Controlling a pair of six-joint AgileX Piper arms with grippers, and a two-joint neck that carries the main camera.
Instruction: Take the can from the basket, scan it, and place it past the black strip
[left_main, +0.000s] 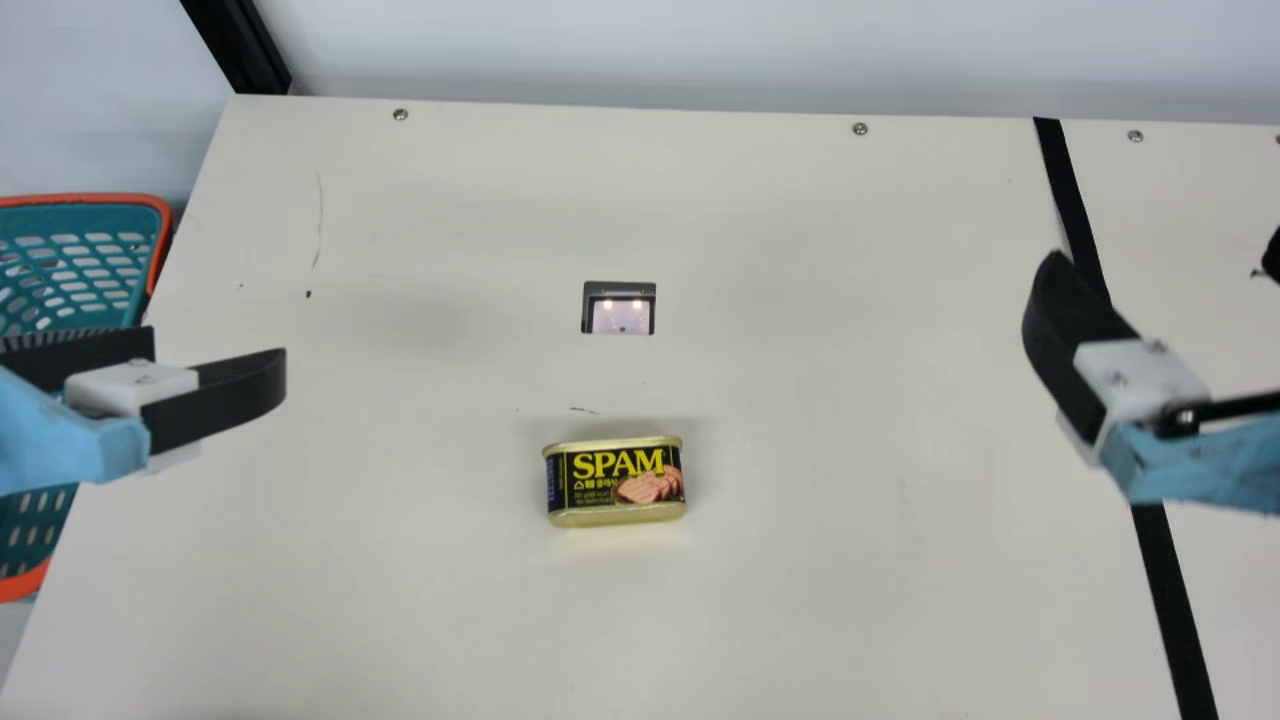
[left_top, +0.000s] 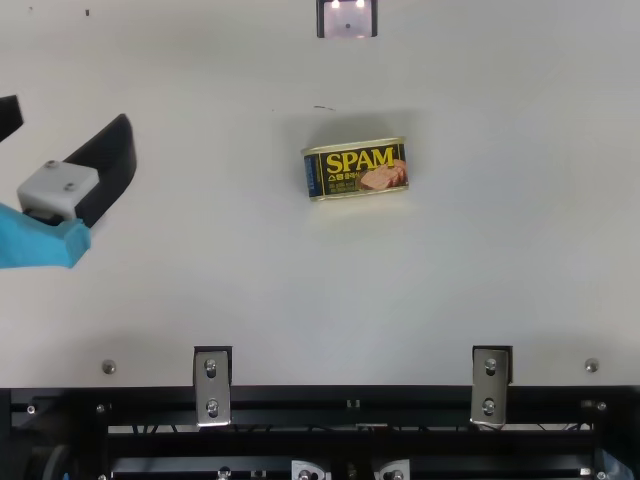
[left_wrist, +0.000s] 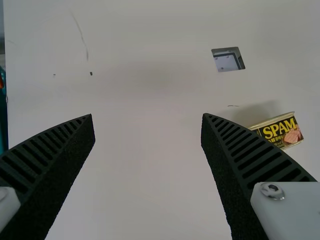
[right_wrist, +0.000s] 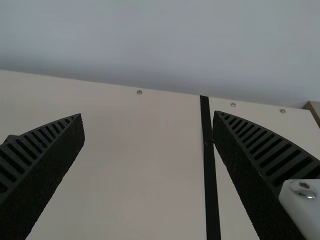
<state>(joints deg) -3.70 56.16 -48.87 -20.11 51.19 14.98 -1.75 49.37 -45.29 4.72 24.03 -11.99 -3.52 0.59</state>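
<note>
Both L & R jaws stood apart; can (left_main: 615, 482) sat lower ctr., main view, near scanner (left_main: 620, 316), prob. for R pickup.

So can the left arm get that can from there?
Probably yes. The left gripper is open with nothing in it, the can is on the table to its right, and I see nothing standing between them. It would need to move over first.
</note>
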